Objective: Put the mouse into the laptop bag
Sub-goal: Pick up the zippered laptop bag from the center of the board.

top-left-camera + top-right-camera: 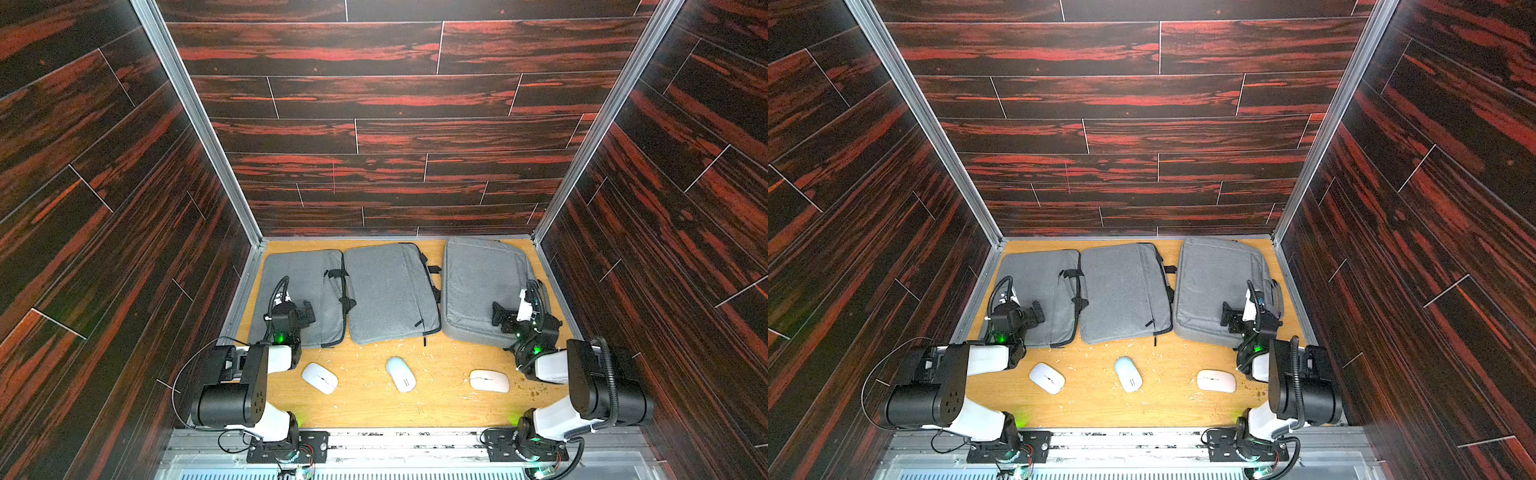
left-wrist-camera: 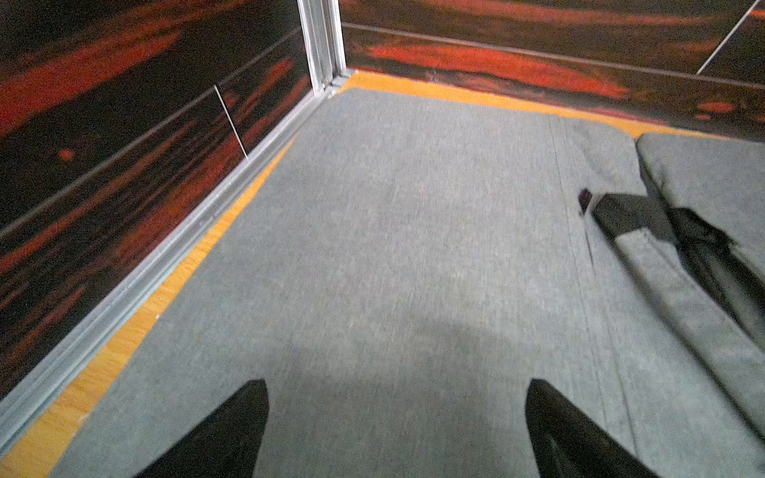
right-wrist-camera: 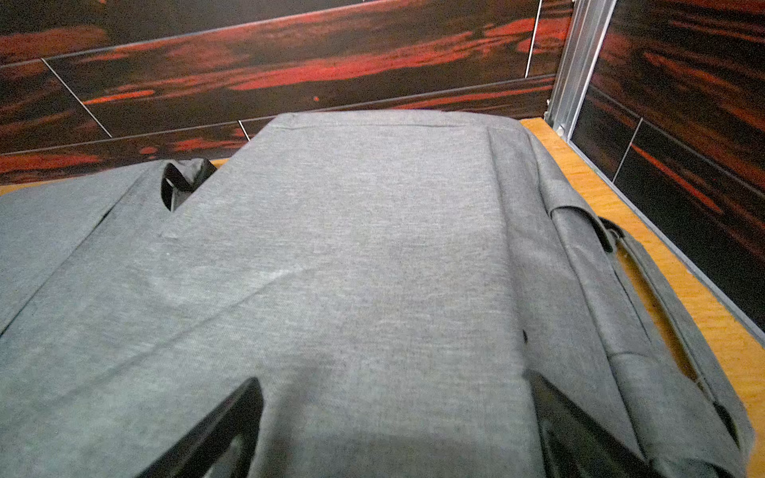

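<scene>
Three on offer: pinch middle mouse (image 1: 400, 374) across narrow sides; prob. light, hard, slick. Jaws apart on left gripper (image 2: 396, 387) & right gripper (image 3: 393, 378).

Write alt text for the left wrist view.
The left gripper, open and empty, hangs over a grey laptop bag lying flat on the wooden table by a wall corner. A second grey bag lies beside it, a black strap between them.

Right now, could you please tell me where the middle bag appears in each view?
Both top views: middle bag at the centre, near the back wall.
Left wrist: only a corner, at the picture's right edge.
Right wrist: at the picture's left edge.
Shared landmark: that back wall, behind the bag in all four.
</scene>
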You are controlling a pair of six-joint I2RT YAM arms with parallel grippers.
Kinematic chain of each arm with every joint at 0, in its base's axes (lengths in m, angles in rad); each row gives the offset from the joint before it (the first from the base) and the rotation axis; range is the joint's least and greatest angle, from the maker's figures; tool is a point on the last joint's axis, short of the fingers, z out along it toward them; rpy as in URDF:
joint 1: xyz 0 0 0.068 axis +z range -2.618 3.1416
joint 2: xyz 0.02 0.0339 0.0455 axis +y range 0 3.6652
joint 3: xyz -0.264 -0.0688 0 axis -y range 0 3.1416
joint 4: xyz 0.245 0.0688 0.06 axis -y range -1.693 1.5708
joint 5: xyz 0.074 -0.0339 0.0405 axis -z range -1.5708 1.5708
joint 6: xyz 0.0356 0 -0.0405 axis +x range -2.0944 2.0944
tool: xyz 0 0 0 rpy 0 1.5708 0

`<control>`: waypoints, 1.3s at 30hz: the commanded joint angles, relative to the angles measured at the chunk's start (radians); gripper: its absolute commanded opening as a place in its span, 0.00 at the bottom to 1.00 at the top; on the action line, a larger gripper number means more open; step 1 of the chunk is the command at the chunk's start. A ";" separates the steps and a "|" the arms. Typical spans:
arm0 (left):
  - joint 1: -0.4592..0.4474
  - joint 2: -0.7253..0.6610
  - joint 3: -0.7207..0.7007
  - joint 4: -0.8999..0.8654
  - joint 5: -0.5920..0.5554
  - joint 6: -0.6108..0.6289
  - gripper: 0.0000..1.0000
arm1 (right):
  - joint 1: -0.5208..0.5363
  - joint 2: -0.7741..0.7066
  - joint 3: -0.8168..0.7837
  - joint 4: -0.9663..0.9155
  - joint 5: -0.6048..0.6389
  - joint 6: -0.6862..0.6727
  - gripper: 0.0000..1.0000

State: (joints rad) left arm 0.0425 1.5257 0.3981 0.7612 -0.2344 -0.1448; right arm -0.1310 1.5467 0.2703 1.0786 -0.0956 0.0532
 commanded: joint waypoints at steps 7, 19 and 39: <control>-0.006 0.006 0.025 0.044 -0.020 0.022 1.00 | 0.001 0.022 0.027 0.096 -0.045 0.007 0.98; -0.006 0.007 0.027 0.044 -0.020 0.023 1.00 | 0.001 0.021 0.030 0.088 0.025 0.031 0.98; -0.022 -0.191 0.622 -1.203 -0.402 -0.730 1.00 | 0.316 -0.394 0.316 -0.756 0.600 0.097 0.98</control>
State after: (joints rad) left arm 0.0158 1.3319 0.9726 -0.0326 -0.4698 -0.5190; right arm 0.1173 1.1671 0.4992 0.6334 0.3710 0.1207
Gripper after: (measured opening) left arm 0.997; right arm 0.984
